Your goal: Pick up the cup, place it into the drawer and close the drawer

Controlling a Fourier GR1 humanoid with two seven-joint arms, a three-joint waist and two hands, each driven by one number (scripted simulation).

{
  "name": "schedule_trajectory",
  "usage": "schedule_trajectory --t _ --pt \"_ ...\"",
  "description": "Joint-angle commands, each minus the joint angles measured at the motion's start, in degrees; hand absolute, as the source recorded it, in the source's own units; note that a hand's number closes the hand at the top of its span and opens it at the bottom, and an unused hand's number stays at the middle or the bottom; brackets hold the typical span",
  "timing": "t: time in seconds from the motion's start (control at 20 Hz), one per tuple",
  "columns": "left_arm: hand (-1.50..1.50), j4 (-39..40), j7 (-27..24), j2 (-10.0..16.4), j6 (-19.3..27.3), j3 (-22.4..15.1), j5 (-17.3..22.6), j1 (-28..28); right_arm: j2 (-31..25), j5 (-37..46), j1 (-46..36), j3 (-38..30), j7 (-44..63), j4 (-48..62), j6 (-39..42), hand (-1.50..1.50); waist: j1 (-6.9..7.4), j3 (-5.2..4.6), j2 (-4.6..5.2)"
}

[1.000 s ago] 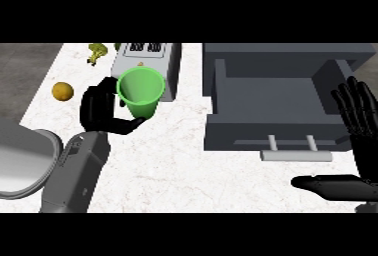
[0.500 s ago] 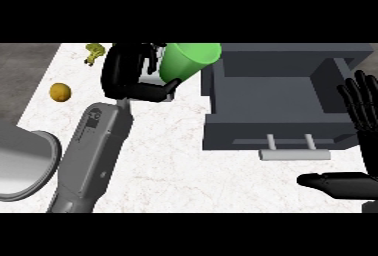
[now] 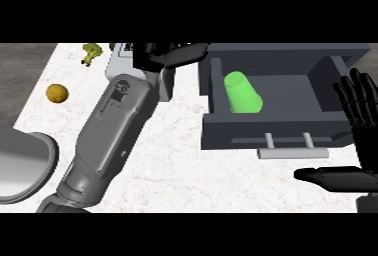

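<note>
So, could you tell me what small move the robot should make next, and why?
Probably draw the left hand back from the far left corner of the drawer: the green cup lies on its side inside, apart from that hand, and the drawer stands open, its handle toward the robot.

Orange fruit (image 3: 57,93) near the counter's (image 3: 177,165) left edge; yellow-green item (image 3: 91,52) at its far-left corner

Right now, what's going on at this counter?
The green cup lies on its side inside the open drawer. The left robot hand is by the drawer's far left corner, apart from the cup. The right robot hand rests open at the view's right edge, beside the drawer. The drawer is not yet closed.
</note>
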Motion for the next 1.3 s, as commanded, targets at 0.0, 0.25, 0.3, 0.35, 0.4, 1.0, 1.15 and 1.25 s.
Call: schedule_trajectory --t 0.0,0.25,0.3,0.35,0.4,1.0,1.15,1.25 --pt "1.50 9.9 -0.3 -0.1 5.0 -1.7 3.4 -8.2 -0.7 -0.4 -0.4 0.0 -0.8 0.7 1.3 -1.50 -1.05 0.00 0.28" --pt "1.50 14.4 1.5 -0.1 7.6 -6.7 10.5 -11.1 0.5 -0.5 2.4 0.5 -0.1 -2.3 1.0 -1.50 -1.27 0.00 0.19" --pt "1.50 17.4 2.2 -0.1 8.2 -4.6 9.7 -14.9 -1.1 -0.7 1.4 0.4 2.8 -4.6 1.6 -1.50 -1.59 -0.01 0.28" --pt "1.50 18.1 1.3 -0.1 9.6 -8.1 11.0 -14.1 -1.7 -1.5 0.6 -1.2 0.1 -0.5 2.5 -1.50 -1.43 0.01 0.30" --pt "1.50 18.0 -0.5 -0.1 9.4 -8.8 11.7 -12.3 -2.1 -2.8 2.9 -2.3 -1.0 -1.5 3.7 -1.50 -1.27 0.01 0.22" --pt "1.50 28.2 -0.5 -0.1 14.7 -23.5 21.1 -17.3 -1.6 -1.9 -3.6 -1.3 0.7 1.4 2.1 -1.50 -2.95 0.02 0.64" --pt "1.50 27.4 0.5 -0.1 16.0 -29.2 21.5 -14.9 -3.8 -3.5 -3.6 -3.6 -0.7 4.6 4.5 -1.50 -3.20 0.05 0.71" --pt "-1.50 27.4 2.5 -0.1 16.8 -31.7 22.6 -15.8 -1.3 -2.0 -1.8 -1.0 -2.0 1.9 3.4 -1.50 -3.88 0.05 0.74"
